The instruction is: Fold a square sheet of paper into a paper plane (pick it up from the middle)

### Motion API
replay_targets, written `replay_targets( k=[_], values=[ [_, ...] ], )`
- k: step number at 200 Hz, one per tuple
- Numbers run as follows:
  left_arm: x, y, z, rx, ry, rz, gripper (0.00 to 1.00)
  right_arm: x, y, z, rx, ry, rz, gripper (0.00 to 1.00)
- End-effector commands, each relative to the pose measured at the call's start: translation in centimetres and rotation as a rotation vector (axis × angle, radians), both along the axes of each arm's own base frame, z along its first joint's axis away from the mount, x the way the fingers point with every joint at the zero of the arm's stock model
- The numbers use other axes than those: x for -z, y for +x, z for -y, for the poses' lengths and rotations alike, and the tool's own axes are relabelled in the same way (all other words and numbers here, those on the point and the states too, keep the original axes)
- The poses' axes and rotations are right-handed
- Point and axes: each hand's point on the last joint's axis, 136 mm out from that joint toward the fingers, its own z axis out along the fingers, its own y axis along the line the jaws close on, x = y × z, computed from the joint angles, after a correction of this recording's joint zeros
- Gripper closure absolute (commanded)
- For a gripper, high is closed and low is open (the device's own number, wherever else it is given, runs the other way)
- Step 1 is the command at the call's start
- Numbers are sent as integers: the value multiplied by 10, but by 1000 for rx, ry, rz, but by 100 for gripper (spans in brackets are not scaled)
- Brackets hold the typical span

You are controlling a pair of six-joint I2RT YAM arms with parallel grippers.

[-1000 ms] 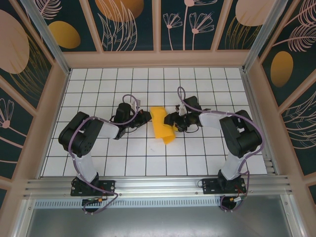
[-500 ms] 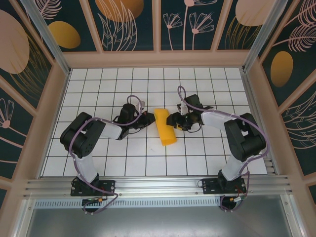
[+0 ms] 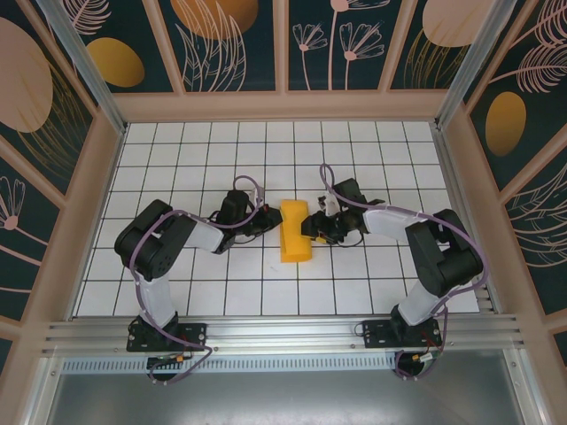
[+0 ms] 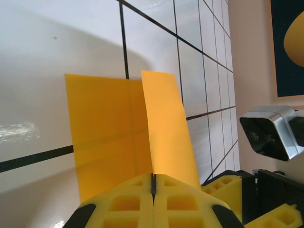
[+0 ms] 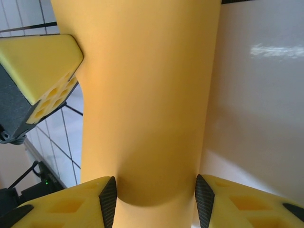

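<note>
Top external view: between both grippers lies the thin orange-yellow square sheet of paper (image 3: 295, 235), folded over, long axis running near to far. Left gripper (image 3: 275, 219) has jaws pressed together at its left edge; right gripper (image 3: 307, 228), equally close, straddles the curl, jaws partly apart

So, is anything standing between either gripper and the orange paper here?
Nothing visible does. The left gripper is shut on a raised flap of the paper, and the right gripper straddles its curled fold with jaws apart.

Top cam high, near-edge side, downward; wrist cams v. close, opposite sides, shared paper (image 4: 109, 118).
</note>
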Motion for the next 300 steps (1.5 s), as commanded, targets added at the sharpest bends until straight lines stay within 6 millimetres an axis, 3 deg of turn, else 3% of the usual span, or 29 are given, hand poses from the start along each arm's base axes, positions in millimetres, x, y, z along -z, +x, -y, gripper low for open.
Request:
replay_targets(
  k=[1, 83, 160, 200, 257, 300],
  values=[
    [2, 5, 4, 13, 24, 18, 99, -9, 15, 7, 33, -68, 68, 48],
    [16, 12, 0, 26, 149, 16, 99, 6, 28, 0, 25, -136, 77, 49],
    [18, 12, 0, 29, 153, 10, 98, 24, 23, 4, 13, -195, 53, 53],
    [12, 16, -2, 11, 169, 17, 88, 35, 18, 8, 6, -247, 42, 57],
    [3, 24, -26, -96, 280, 49, 69, 44, 17, 14, 1, -290, 41, 60],
    [-5, 26, -29, -115, 276, 71, 63, 44, 16, 13, -29, -283, 46, 62]
  ],
)
